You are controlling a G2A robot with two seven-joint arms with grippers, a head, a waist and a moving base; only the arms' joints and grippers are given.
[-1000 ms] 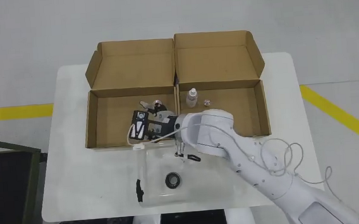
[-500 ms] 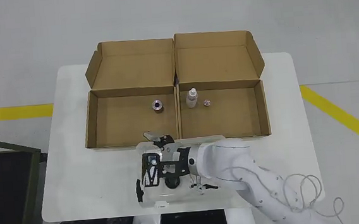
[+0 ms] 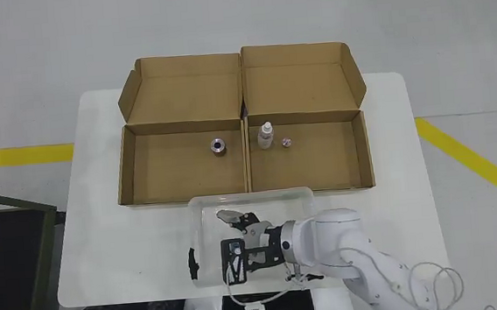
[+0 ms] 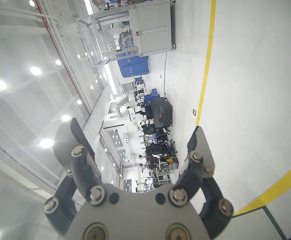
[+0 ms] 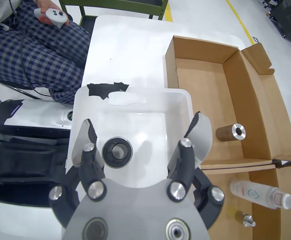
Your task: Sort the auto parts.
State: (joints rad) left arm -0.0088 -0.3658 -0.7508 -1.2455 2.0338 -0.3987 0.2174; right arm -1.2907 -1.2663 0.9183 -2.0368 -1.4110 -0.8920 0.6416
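A black, silver-rimmed ring point(image 5: 117, 152) lies flat in the clear tub point(image 5: 187, 102). The right claw point(image 5: 143, 118) hangs spread above it, holding nothing. The left claw point(image 4: 136, 127) is spread too.

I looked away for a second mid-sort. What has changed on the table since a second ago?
The right gripper drew back from the left cardboard box toward the robot; it now hangs open over the black ring in the clear plastic bin. Nothing visibly taken or released. The short metal cylinder, white bottle and small metal part stayed put.
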